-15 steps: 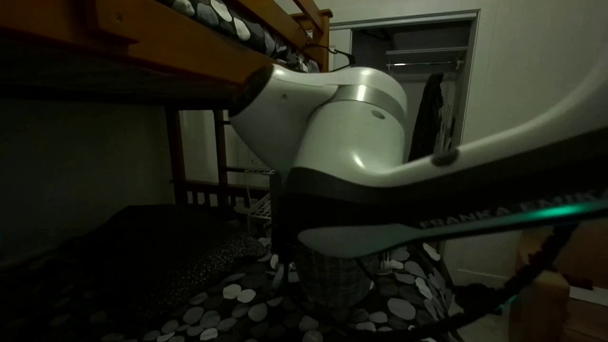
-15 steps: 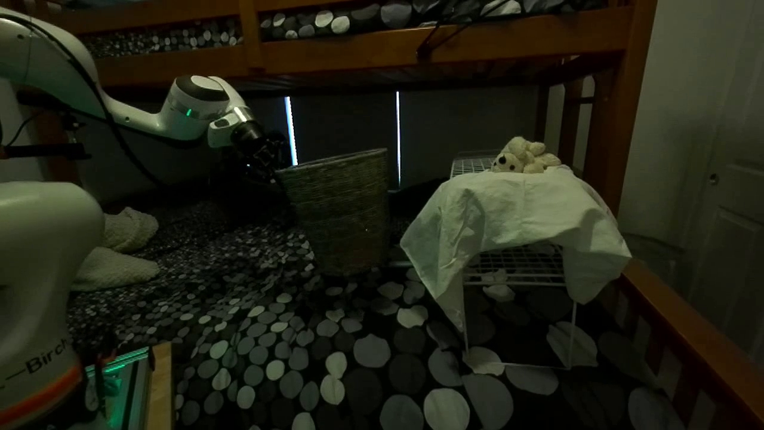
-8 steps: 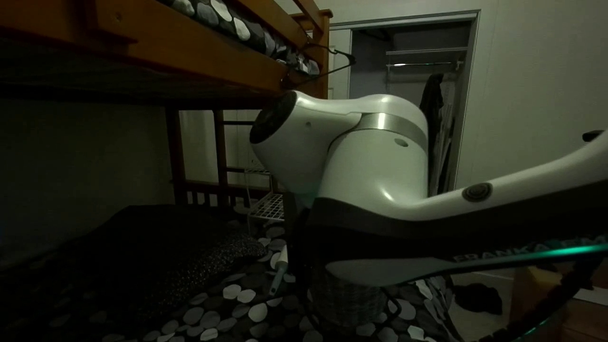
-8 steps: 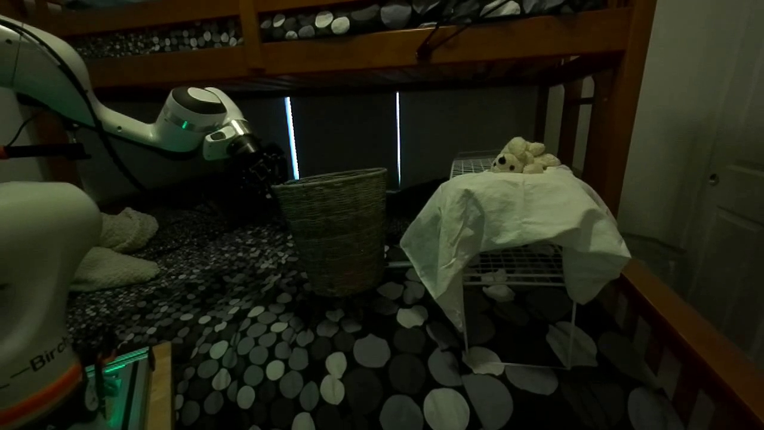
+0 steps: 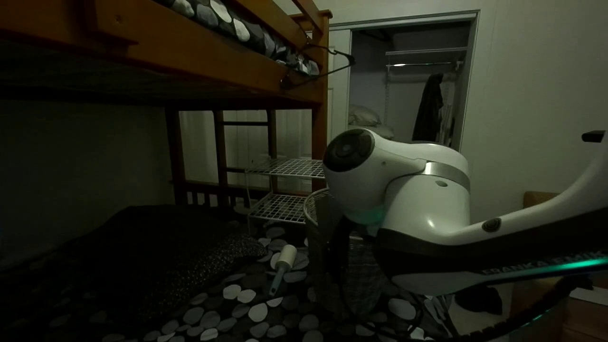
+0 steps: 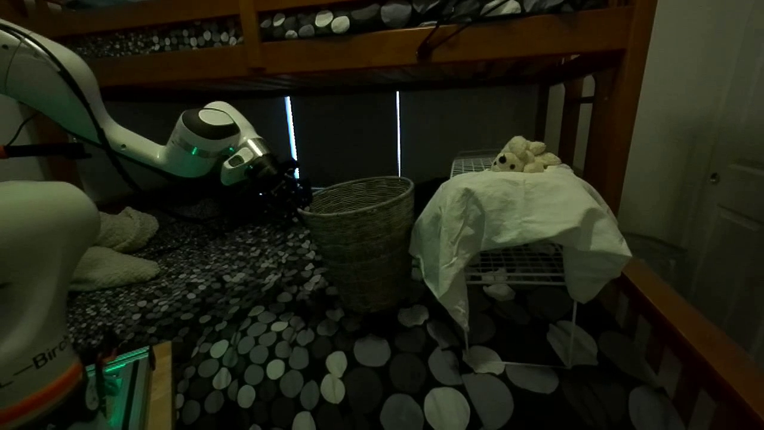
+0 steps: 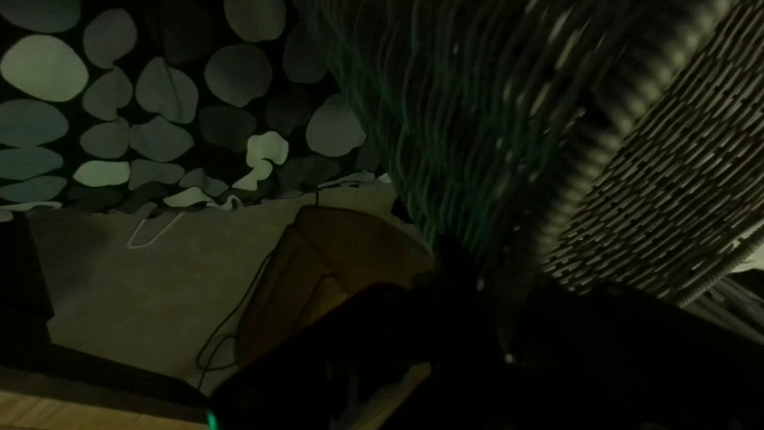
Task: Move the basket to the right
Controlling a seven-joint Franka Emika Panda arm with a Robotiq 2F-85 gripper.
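basket (image 6: pixel 361 257) now nearer the cloth (image 6: pixel 519 209), rim (image 7: pixel 582 179) tight in the closed claw (image 6: pixel 303 200)

An exterior view faces the closet (image 5: pixel 373 85) past a near Panda arm (image 5: pixel 422 213), an exterior view faces the bunk bed (image 6: pixel 513 42) side-on, both catching the wicker basket (image 6: pixel 364 257), whose rim (image 7: pixel 597 143) the wrist view sees close-up.

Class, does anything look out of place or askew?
Yes: a hanger is on the bunk rail, not in the closet, and the white cloth on the wire rack hangs lopsided, one corner drooping lower. The basket leans toward the hand holding it.
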